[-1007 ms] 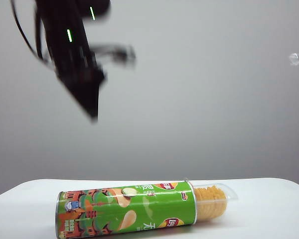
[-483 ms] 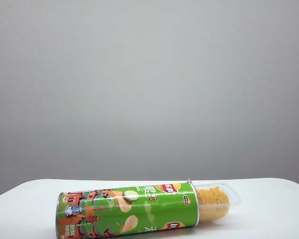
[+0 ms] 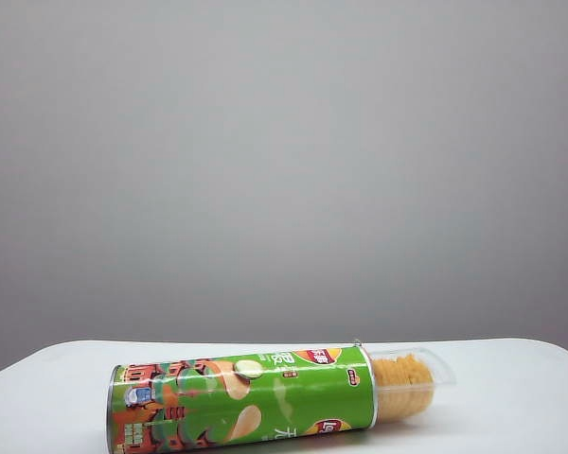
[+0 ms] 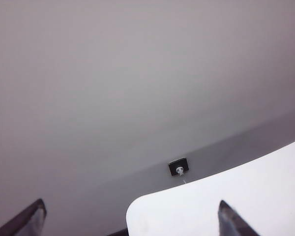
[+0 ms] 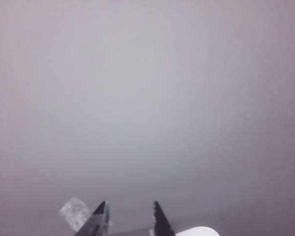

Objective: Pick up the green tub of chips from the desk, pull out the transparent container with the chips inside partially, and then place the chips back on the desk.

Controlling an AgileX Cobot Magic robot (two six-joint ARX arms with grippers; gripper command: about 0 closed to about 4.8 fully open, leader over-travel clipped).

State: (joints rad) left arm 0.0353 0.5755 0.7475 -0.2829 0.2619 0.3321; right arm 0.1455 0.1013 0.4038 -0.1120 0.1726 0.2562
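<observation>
While I watch remotely, both arms are out of the exterior view
Tub: green tub of chips lying lower centre on desk
Container: transparent container protruding right, chips inside
Left gripper: jaws wide, empty
Right gripper: jaws narrowly apart, empty

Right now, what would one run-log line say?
green tub of chips: lying on desk | transparent container: partly out | left gripper: open, empty | right gripper: open, empty

Left gripper: two dark, tapered fingertips with a greyish sheen. Right gripper: slim black fingers, serrated inner edges, pointed tips.
</observation>
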